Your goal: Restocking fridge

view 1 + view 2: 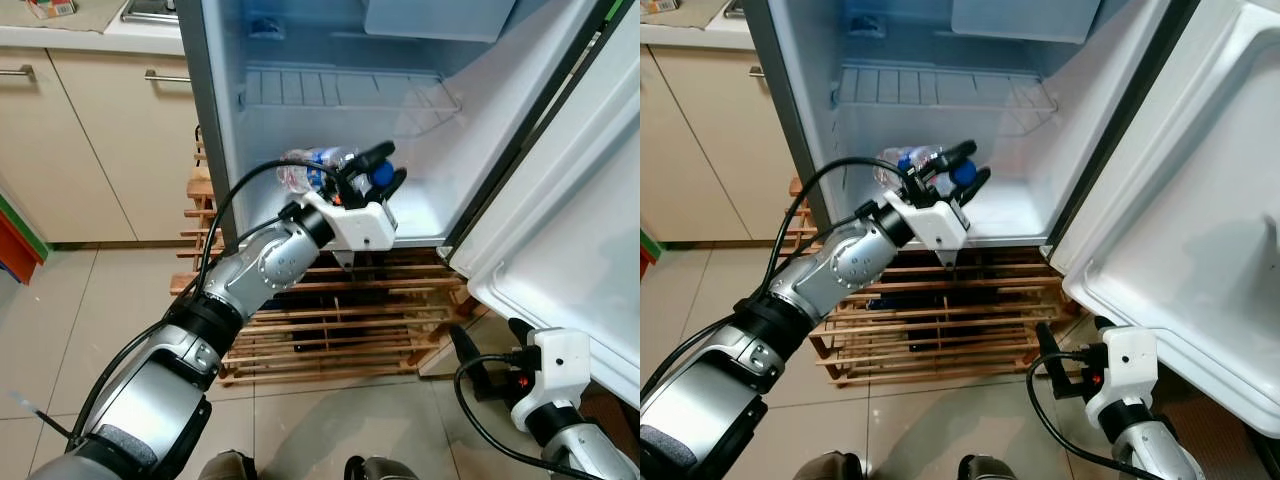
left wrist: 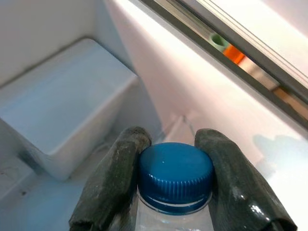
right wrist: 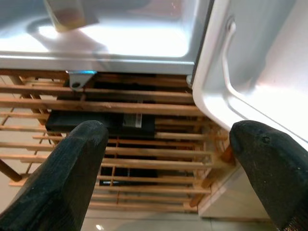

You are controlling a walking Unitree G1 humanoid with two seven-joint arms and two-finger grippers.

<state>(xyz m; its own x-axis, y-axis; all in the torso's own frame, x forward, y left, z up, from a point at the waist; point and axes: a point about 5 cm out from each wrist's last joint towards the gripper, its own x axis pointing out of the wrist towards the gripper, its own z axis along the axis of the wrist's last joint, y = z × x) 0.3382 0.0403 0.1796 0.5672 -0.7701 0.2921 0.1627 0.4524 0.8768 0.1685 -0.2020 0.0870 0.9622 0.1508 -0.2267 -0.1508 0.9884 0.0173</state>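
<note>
Inside the open fridge [image 1: 300, 60] at frame centre, the left gripper [image 1: 372, 172] pinched a water bottle [image 1: 312, 168] by its blue cap [image 2: 175, 176], while the right gripper [image 3: 168, 159] hung spread wide, holding nothing.

Above the fridge floor [image 1: 420, 215] the left gripper holds a bottle [image 1: 310, 168] at 9 o'clock; the wire shelf [image 1: 340, 92] sits at 12.

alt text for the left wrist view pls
The left gripper pinches the blue cap of a clear water bottle between two black fingers, inside a white fridge with a pale box compartment behind.
</note>
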